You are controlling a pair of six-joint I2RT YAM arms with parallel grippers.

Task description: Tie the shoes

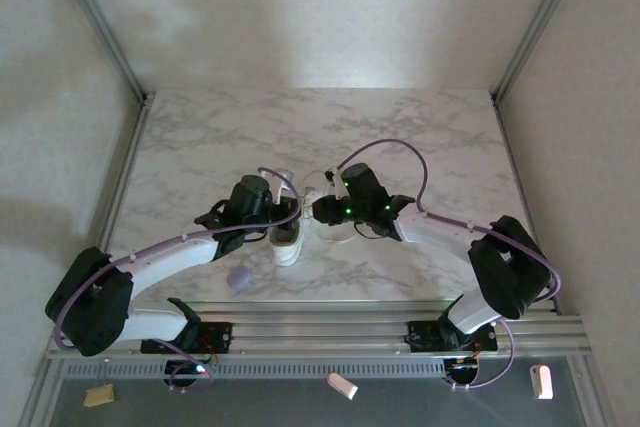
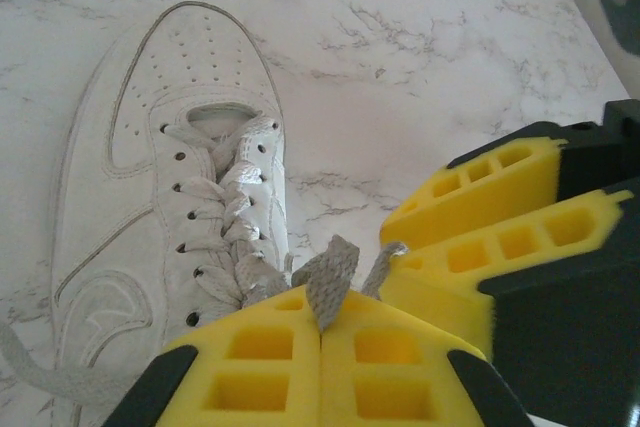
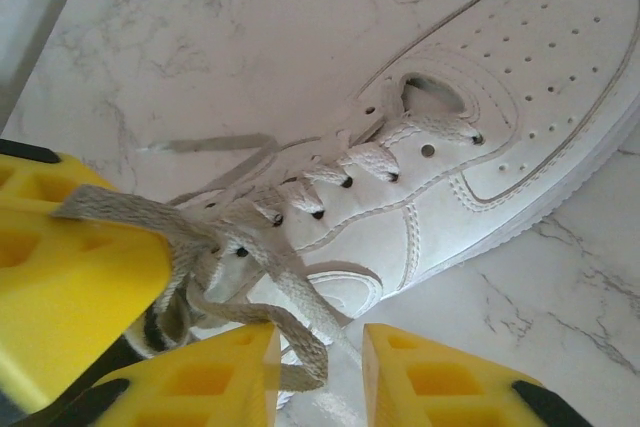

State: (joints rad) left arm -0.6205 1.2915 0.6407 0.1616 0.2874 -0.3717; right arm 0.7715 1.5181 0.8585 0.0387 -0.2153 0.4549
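The white sneaker (image 2: pixel 170 197) lies on the marble table (image 1: pixel 300 127), toe pointing away, its laces threaded through the eyelets. My left gripper (image 2: pixel 322 309) is shut on a flat white lace (image 2: pixel 331 275), which sticks up from the seam between its yellow pads. My right gripper (image 3: pixel 320 347) is open just above the shoe (image 3: pixel 480 137). A curl of lace (image 3: pixel 305 307) lies in the gap, against its left finger. The two grippers meet over the sneaker's (image 1: pixel 289 240) ankle end in the top external view, left gripper (image 1: pixel 293 214) beside right gripper (image 1: pixel 320 210).
A small lavender blob (image 1: pixel 239 278) sits on the table near the left arm, in front of the shoe. The aluminium rail (image 1: pixel 330 319) runs along the near edge. Frame posts rise at the table's back corners.
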